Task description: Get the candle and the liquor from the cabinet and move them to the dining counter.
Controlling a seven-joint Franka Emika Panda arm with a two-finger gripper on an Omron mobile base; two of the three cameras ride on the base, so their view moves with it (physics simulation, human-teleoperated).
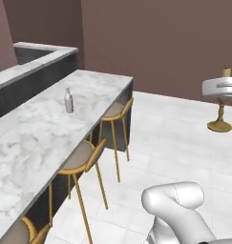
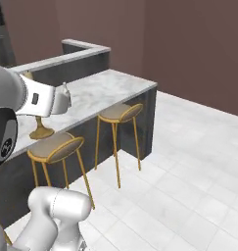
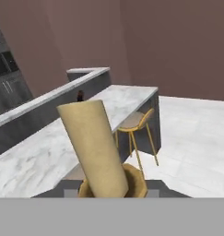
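Note:
My gripper [image 1: 223, 96] is shut on the candle [image 1: 226, 72], a pale-yellow stick in a golden brass holder whose round foot [image 1: 219, 125] hangs free below the hand. From the right base camera the gripper [image 2: 39, 113] holds the candle near the dining counter's [image 2: 115, 86] front edge. The hand view has the candle stick [image 3: 92, 147] upright and close, with the counter [image 3: 44, 147] ahead. The liquor bottle [image 1: 68, 100] stands upright on the marble top; its neck [image 2: 65, 88] peeks over the candle, and it looks small and dark [image 3: 79, 95] from the hand camera. The cabinet is at the far left of the hand view.
Gold-legged round stools [image 1: 116, 112] [image 1: 81, 157] line the counter's near side, with white tiled floor [image 1: 174, 143] to their right. A raised grey ledge [image 1: 41, 59] runs along the counter's far side. Dark kitchen units [image 3: 5, 78] stand far left.

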